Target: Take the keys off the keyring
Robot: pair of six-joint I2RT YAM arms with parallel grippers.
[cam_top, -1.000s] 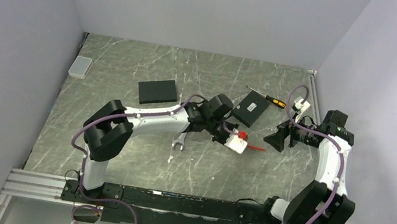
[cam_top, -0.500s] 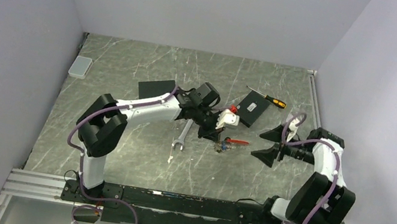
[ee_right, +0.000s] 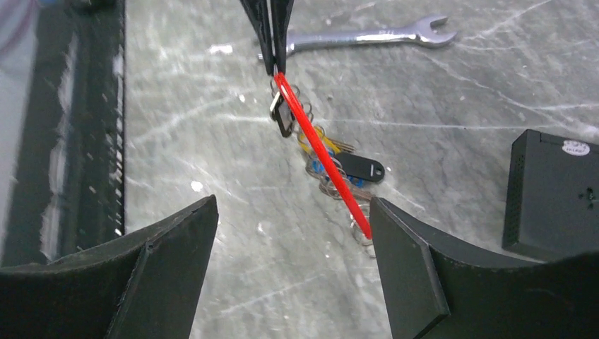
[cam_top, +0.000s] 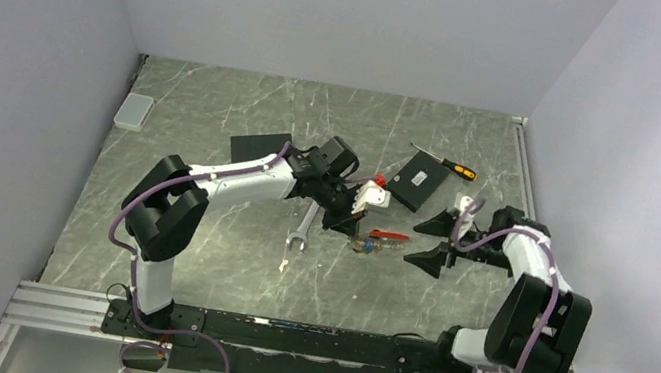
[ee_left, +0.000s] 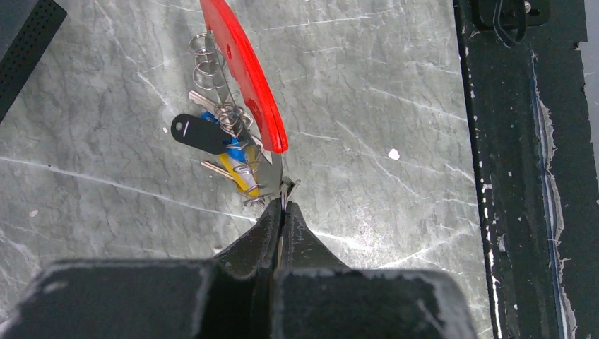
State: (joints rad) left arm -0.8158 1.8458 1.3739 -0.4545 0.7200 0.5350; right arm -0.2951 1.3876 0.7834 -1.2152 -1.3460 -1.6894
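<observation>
While tight on the metal tip of the red curved keyring [ee_left: 247, 70], left gripper [ee_left: 283, 205]; right gripper [ee_right: 293, 203] wide apart, empty.

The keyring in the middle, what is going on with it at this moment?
The left gripper is shut on one end of the keyring, pinching the metal tip of its red strip. The keys sit bunched on the wire loops along that strip, and none appears to be off yet. The right gripper is open and faces the keyring from the other side without touching it. A wrench lies nearby, untouched.
</observation>
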